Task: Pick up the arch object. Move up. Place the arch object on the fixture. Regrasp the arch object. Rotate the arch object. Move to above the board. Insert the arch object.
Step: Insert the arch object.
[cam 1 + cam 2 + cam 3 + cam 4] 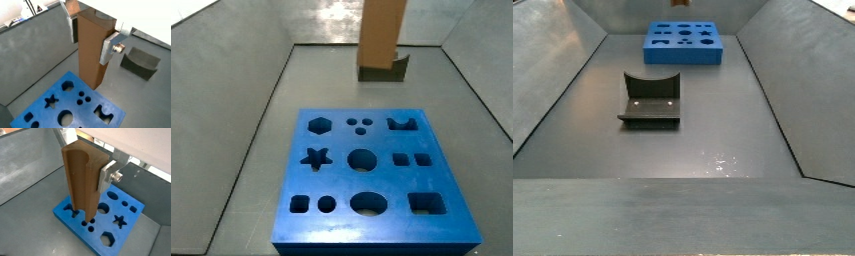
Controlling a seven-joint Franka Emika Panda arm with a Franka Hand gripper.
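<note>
Now the gripper [93, 37] clamps the arch object [90, 50] upright above the board [67, 107]; judged mid-transfer; next, align with the arch hole [404, 124].

Grey floor [714, 135], matte and flat, runs between sloped grey walls [553, 85] that close me in on all sides. A small patch of bright specks [720, 160] lies on the floor near the front slope. The back wall [331, 20] carries a pale blotchy sheen, and past a wall's rim I see blurred white and blue clutter [17, 20], too unclear to name.
</note>
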